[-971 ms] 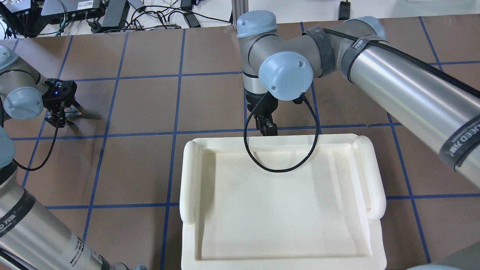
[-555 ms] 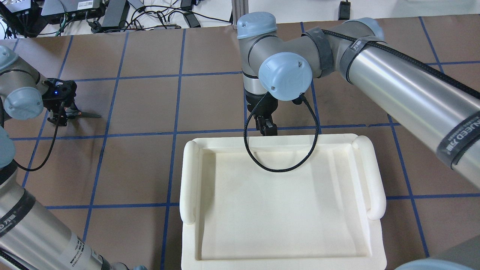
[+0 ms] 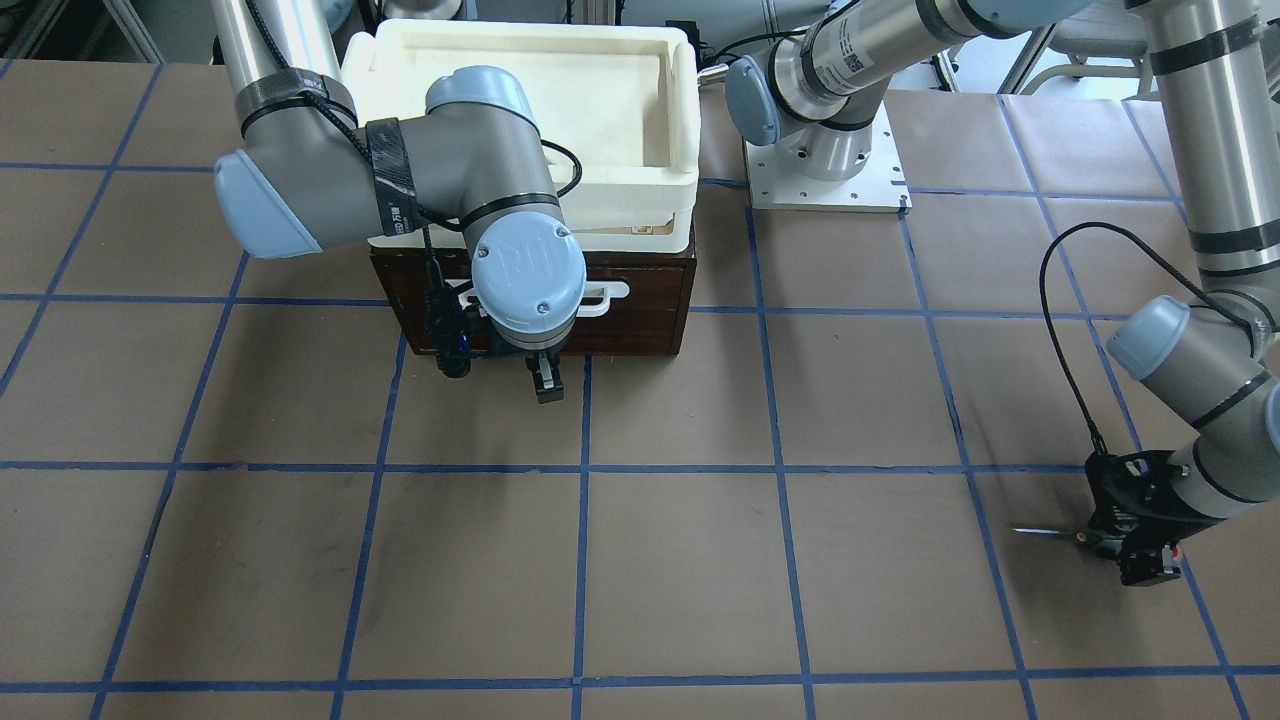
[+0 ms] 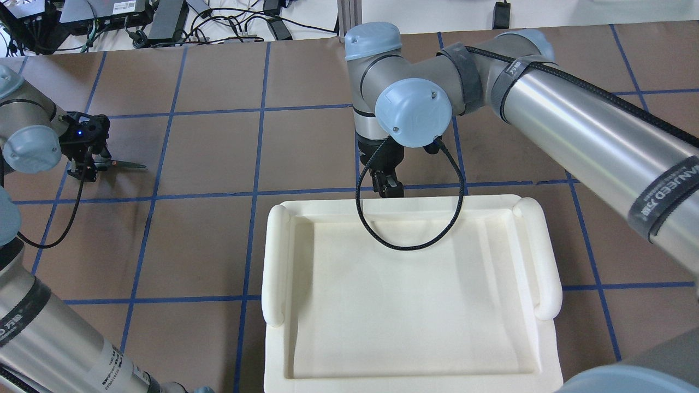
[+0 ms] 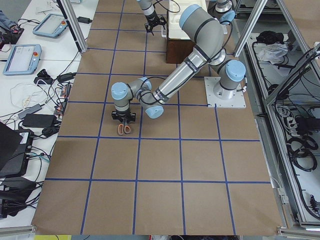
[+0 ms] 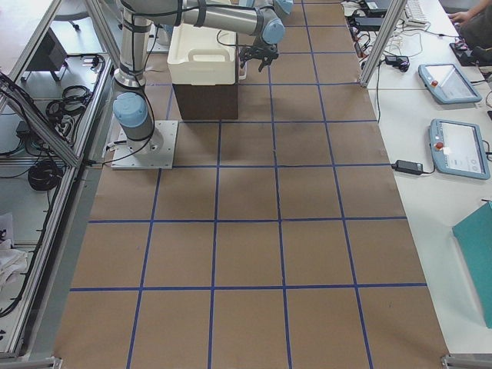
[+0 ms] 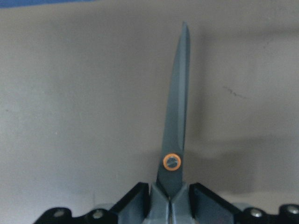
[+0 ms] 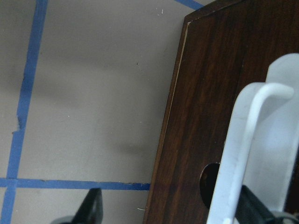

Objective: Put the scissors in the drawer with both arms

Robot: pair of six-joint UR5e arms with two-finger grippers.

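The scissors (image 4: 126,164) are in my left gripper (image 4: 87,166) at the table's far left, blades pointing toward the centre. In the left wrist view the gripper is shut on the scissors (image 7: 176,116) just behind the orange pivot, and a shadow beside the blade suggests they hang slightly above the paper. The dark brown drawer (image 3: 650,300) with its white handle (image 3: 610,292) looks closed under a white foam tray. My right gripper (image 3: 545,385) is open right in front of the drawer front (image 8: 210,93), one finger (image 8: 91,207) left of the handle (image 8: 247,140).
The white foam tray (image 4: 276,262) sits on top of the drawer cabinet and hides it from overhead. The brown paper table has blue tape grid lines. The left arm's base plate (image 3: 825,175) stands next to the cabinet. Cables and electronics lie beyond the far edge.
My left gripper with the scissors has shifted a little toward the far side of the table. The right arm has barely moved.
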